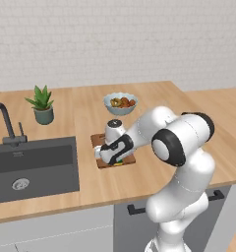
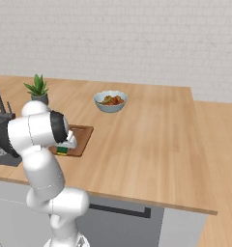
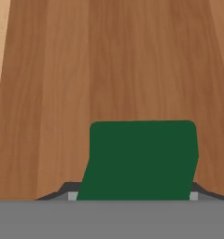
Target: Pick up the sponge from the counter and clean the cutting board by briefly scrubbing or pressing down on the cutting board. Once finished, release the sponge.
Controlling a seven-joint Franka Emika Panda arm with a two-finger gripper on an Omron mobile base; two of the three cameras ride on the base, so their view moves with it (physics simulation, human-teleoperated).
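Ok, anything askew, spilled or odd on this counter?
Nothing stands out. The gripper holds the sponge over the cutting board, which lies flat on the counter. The bowl and plant stand upright, nothing spilled.

Sponge [image 3: 141, 158] on cutting board [image 3: 109, 70] (sink [image 1: 34, 167] to its left); bowl [image 1: 121, 103] behind, plant [image 1: 41, 104] behind-left.

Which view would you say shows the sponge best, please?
The hand view: the sponge shows its large dark green face close up, over the board. The right base view shows a small green and yellow bit beside the arm; the left base view shows a sliver under the hand.
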